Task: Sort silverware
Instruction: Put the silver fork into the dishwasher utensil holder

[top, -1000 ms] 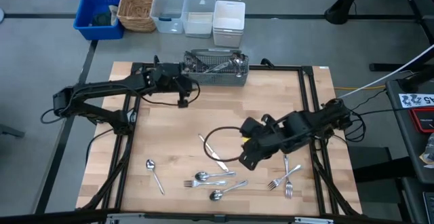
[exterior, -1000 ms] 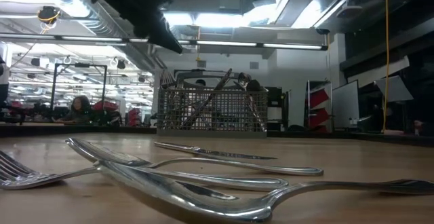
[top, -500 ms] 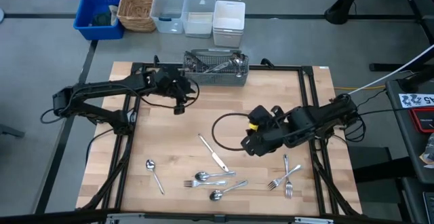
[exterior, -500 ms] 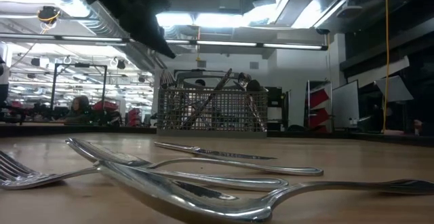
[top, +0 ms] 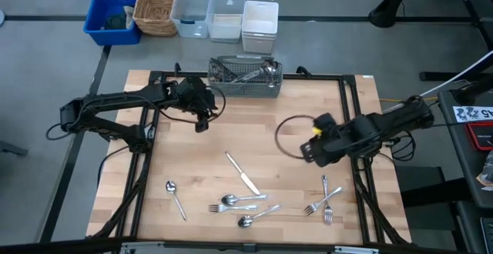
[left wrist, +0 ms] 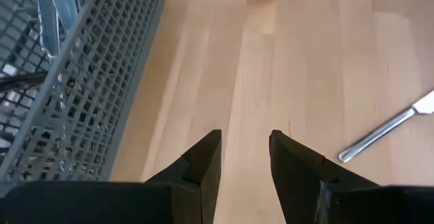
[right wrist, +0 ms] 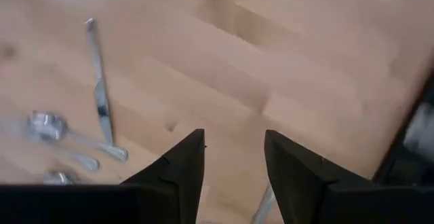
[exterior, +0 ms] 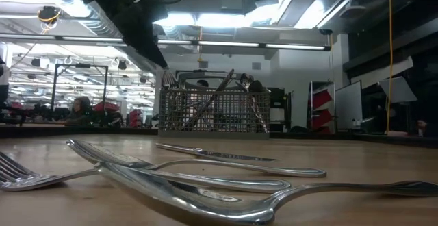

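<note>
Wire-mesh basket (top: 246, 78) sits at the table's (top: 308, 115) far edge with some silverware standing in it; my left gripper (top: 202, 123) is just in front of its left end, over bare wood. My right gripper (top: 306, 152) is over the right half, well apart from the left. Near the front edge: lone spoon (top: 175, 195) left, knife (top: 241, 172) centre, spoons and a fork (top: 243, 205) just before it, forks (top: 325, 200) right.

Bright, even overhead light; ceiling strips (exterior: 226, 44) glare, nearest spoon (exterior: 205, 198) seems soft, right wrist view blurred.
</note>
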Controlling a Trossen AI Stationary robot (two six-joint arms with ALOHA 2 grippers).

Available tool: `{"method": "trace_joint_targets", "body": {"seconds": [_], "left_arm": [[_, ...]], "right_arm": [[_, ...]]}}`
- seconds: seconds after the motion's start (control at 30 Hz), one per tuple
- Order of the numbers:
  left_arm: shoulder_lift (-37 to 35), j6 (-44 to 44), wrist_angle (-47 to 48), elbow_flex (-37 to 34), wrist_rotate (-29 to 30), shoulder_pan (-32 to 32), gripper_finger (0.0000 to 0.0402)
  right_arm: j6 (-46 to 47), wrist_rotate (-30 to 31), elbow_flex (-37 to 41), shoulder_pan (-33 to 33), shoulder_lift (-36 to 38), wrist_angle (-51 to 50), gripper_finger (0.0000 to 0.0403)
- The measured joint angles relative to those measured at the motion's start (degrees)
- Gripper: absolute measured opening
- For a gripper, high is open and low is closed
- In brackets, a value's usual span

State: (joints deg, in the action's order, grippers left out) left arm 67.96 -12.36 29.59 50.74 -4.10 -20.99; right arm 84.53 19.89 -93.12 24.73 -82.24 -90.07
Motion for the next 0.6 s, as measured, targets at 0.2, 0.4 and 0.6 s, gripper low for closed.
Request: {"method": "trace_joint_targets", "body": {"seconds": [0.2, 0.4, 0.6], "left_arm": [[0.00, 4.28, -0.03, 0.00, 0.00, 0.33, 0.0111], [0.00, 3.15, -0.12, 0.00, 0.00, 1.26, 0.0111], [0.00, 2.75, -0.18, 0.00, 0.00, 2.13, 0.0111]], "right_arm": [[19.10, -13.63, 10.99, 0.15, 2.10, 0.35, 0.0156], [18.78, -23.72, 21.67, 0.15, 1.67, 10.34, 0.0156], [21.24, -30.30, 30.93, 1.64, 1.71, 27.89, 0.0156]]}}
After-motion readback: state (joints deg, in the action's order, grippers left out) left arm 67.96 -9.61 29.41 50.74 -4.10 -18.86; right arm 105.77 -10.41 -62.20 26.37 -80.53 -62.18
